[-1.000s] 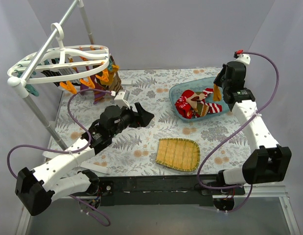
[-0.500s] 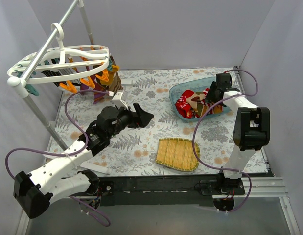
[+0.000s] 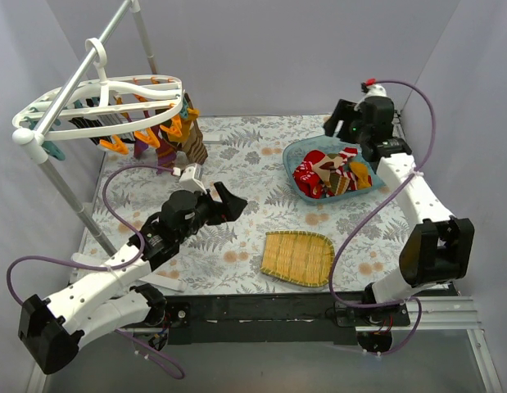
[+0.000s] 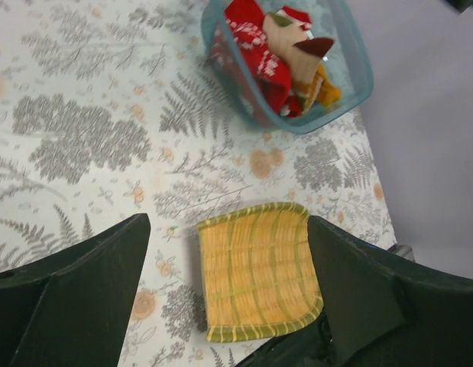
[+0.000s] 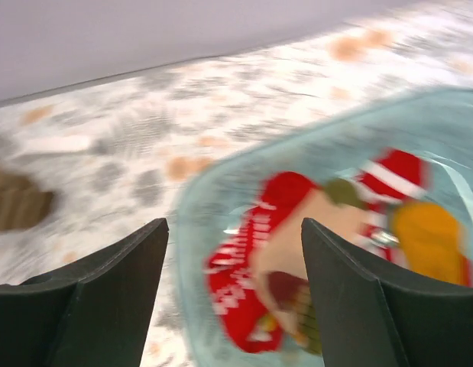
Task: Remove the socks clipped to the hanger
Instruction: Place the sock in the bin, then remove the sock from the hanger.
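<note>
The white oval hanger hangs from the pole at the far left. Orange clips still hold socks there, a brown one and a purple one among them. More socks lie in the teal bin; they also show in the left wrist view and, blurred, in the right wrist view. My left gripper is open over mid-table, below and right of the hanger. My right gripper is open and empty above the bin's far rim. An orange sock lies on top of the pile.
A woven bamboo tray lies near the front edge, and shows between my left fingers. The grey-white pole stand slants down the left side. Purple cables loop off both arms. Walls close in the table at the back and right.
My right gripper has opened and dropped the orange sock into the bin, then swung up and back over the far rim. My left arm has drawn back toward the near left.
</note>
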Controlling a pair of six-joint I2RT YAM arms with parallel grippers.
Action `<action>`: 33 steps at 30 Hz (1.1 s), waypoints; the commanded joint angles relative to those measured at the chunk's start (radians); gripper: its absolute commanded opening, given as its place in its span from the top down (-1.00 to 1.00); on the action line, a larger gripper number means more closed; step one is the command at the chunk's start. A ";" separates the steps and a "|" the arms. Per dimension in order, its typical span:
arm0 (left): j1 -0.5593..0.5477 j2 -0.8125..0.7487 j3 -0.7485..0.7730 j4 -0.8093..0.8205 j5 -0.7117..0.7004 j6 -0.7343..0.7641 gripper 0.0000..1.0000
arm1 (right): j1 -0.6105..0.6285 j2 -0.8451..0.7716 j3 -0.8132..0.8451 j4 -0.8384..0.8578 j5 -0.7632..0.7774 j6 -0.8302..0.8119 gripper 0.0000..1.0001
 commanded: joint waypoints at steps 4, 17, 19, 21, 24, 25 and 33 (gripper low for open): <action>-0.004 -0.056 -0.161 -0.060 -0.042 -0.177 -0.68 | 0.320 0.060 0.018 0.400 -0.294 -0.094 -0.58; -0.004 -0.145 -0.238 -0.185 -0.101 -0.217 -0.71 | 0.528 0.445 0.435 0.665 -0.424 -0.026 -0.60; -0.004 -0.150 -0.237 -0.195 -0.104 -0.214 -0.71 | 0.551 0.454 0.450 0.686 -0.416 -0.031 -0.63; -0.004 -0.159 -0.235 -0.199 -0.107 -0.211 -0.72 | 0.568 0.479 0.492 0.697 -0.424 -0.040 -0.63; -0.004 -0.164 -0.224 -0.207 -0.108 -0.205 -0.74 | 0.589 0.500 0.539 0.684 -0.432 -0.061 -0.64; -0.004 -0.165 -0.223 -0.207 -0.107 -0.200 -0.75 | 0.597 0.503 0.547 0.682 -0.430 -0.068 -0.64; -0.004 -0.179 -0.198 -0.231 -0.114 -0.188 -0.74 | 0.623 0.614 0.775 0.547 -0.413 -0.097 -0.61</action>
